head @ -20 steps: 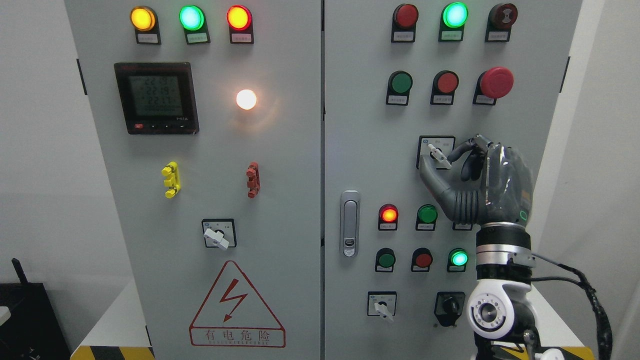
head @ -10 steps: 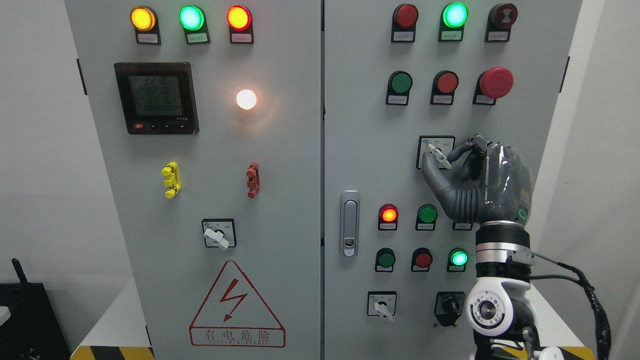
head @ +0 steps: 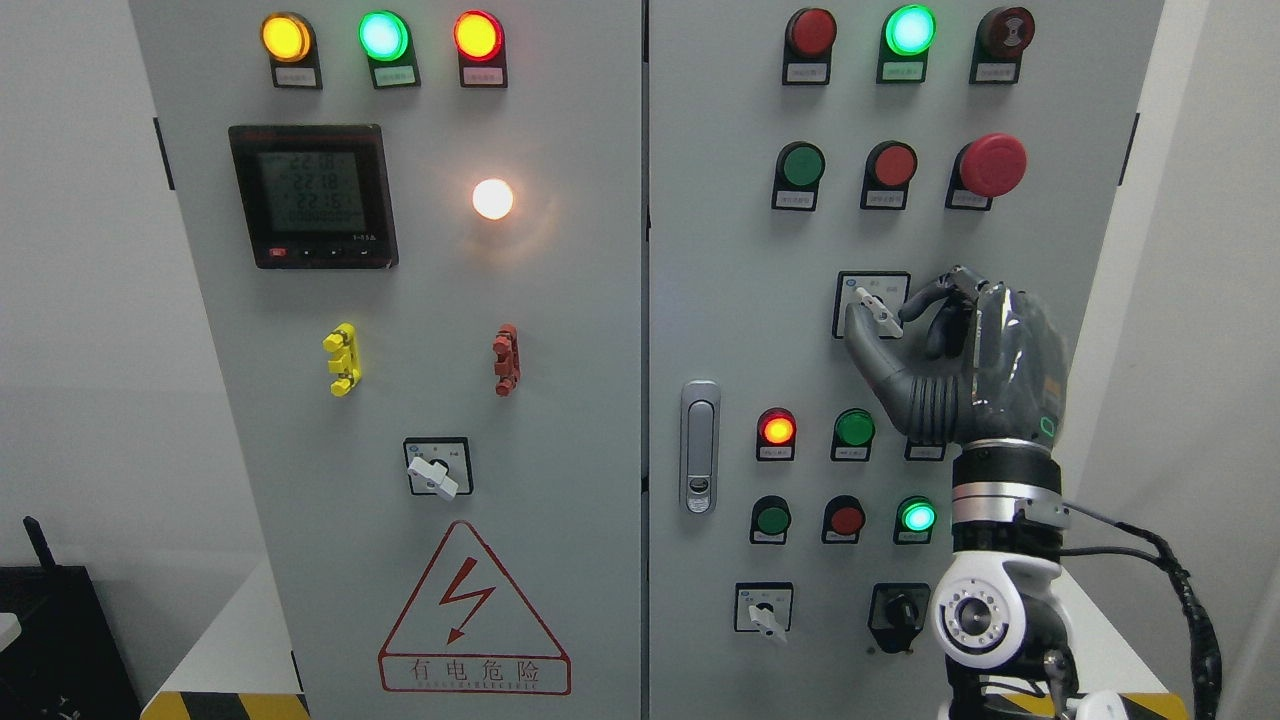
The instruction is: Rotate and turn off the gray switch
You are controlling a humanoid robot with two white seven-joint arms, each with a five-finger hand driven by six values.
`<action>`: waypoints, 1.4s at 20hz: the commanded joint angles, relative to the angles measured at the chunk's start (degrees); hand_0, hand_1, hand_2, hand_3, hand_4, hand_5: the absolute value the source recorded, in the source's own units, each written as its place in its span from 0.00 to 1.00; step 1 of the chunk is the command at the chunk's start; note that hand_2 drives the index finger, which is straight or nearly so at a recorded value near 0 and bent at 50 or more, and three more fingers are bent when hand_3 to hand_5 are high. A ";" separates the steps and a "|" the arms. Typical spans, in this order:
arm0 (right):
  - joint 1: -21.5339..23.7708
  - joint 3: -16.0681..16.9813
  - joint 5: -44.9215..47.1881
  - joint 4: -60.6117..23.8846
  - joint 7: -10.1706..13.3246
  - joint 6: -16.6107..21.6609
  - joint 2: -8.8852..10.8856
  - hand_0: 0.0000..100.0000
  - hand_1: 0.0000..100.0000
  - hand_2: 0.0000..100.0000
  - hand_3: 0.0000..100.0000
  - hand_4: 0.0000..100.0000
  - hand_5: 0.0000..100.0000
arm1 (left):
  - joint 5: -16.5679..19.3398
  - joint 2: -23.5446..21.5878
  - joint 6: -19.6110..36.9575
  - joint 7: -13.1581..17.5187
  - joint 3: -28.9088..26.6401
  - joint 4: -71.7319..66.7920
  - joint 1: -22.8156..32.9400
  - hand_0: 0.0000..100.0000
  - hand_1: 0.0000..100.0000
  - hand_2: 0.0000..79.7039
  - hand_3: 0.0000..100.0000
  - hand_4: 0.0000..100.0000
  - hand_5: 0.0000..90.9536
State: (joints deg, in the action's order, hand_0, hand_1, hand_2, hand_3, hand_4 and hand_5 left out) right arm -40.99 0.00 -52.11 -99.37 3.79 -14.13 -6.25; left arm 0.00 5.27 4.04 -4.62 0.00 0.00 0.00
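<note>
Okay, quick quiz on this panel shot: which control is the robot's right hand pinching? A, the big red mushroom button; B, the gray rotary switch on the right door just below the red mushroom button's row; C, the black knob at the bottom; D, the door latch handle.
B: the right hand has thumb and fingertip closed on the small gray switch, while the mushroom button, black knob and door latch are untouched.

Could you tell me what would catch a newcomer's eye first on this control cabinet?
Probably the dark right hand on the right door, its thumb and a finger pinching the gray switch at mid-height. Next, the big red mushroom button above it, and the glowing white lamp on the left door beside the digital meter. Low on the left door sits a red lightning warning triangle.
</note>
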 commanded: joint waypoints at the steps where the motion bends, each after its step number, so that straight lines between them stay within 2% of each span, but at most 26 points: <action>1: -0.06 -1.67 -0.01 0.05 0.08 -0.02 0.01 0.23 0.46 0.66 0.97 0.97 1.00 | -1.14 0.00 -0.17 0.05 -0.53 1.49 -0.53 0.12 0.39 0.00 0.00 0.00 0.00; 16: -0.23 -1.93 0.08 0.05 0.16 -0.02 -0.08 0.26 0.45 0.68 0.99 0.98 1.00 | -1.14 0.00 -0.17 0.05 -0.44 1.49 -0.53 0.12 0.39 0.00 0.00 0.00 0.00; 28: -0.41 -2.02 0.08 0.05 0.43 0.07 -0.08 0.38 0.44 0.69 1.00 0.98 1.00 | -1.06 0.00 -0.17 0.05 -0.44 1.49 -0.53 0.12 0.39 0.00 0.00 0.00 0.00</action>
State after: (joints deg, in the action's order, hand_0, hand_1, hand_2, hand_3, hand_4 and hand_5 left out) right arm -41.31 -0.94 -52.03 -99.31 4.24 -14.16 -6.30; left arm 0.00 5.27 3.84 -4.69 0.00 0.00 0.00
